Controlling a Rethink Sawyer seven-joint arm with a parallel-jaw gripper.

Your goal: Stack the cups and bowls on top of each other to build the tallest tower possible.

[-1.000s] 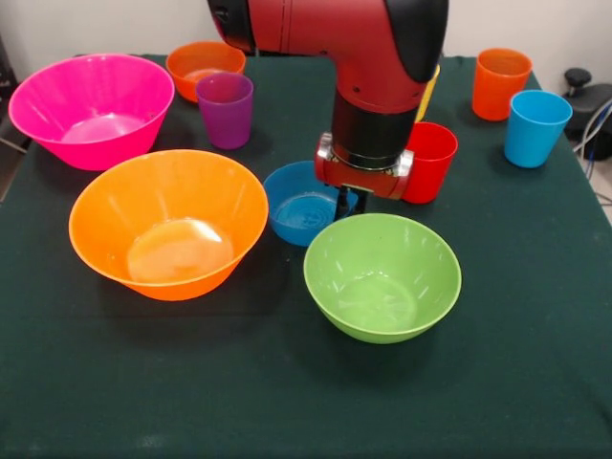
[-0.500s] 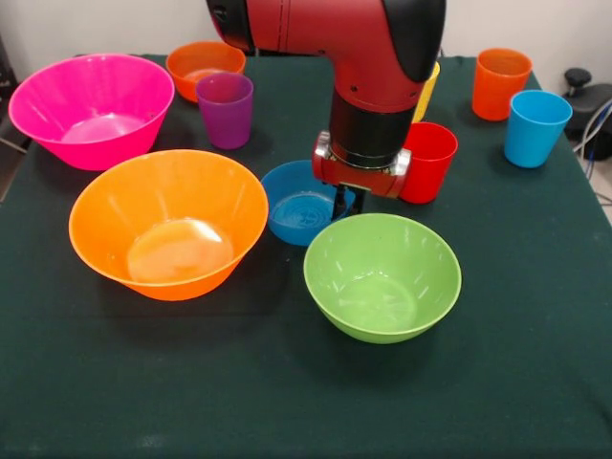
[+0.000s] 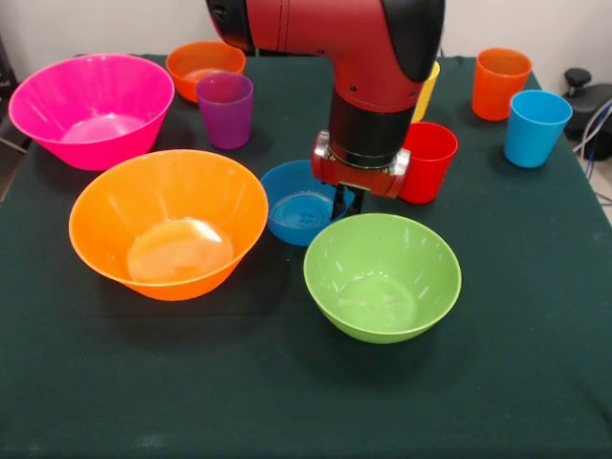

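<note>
My gripper [image 3: 344,206] hangs low between the small blue bowl [image 3: 295,208] and the far rim of the green bowl [image 3: 382,277], which hides its tip. All bowls and cups stand apart and upright. The large orange bowl [image 3: 167,225] is at the left, with the pink bowl [image 3: 91,110] behind it. The small orange bowl [image 3: 204,65] and the purple cup [image 3: 226,110] stand at the back. The red cup [image 3: 435,158] is just right of my wrist, and the yellow cup [image 3: 430,86] is mostly hidden behind the arm. At the back right stand the orange cup [image 3: 500,83] and the light blue cup [image 3: 535,127].
The table carries a dark green cloth [image 3: 287,402]. A black device with cables [image 3: 585,96] sits off the table's right edge. My arm blocks the view of the table's back middle.
My gripper has shifted slightly left and up by the blue bowl's edge. The small blue bowl has shifted slightly left with it; the other bowls and cups have not moved.
</note>
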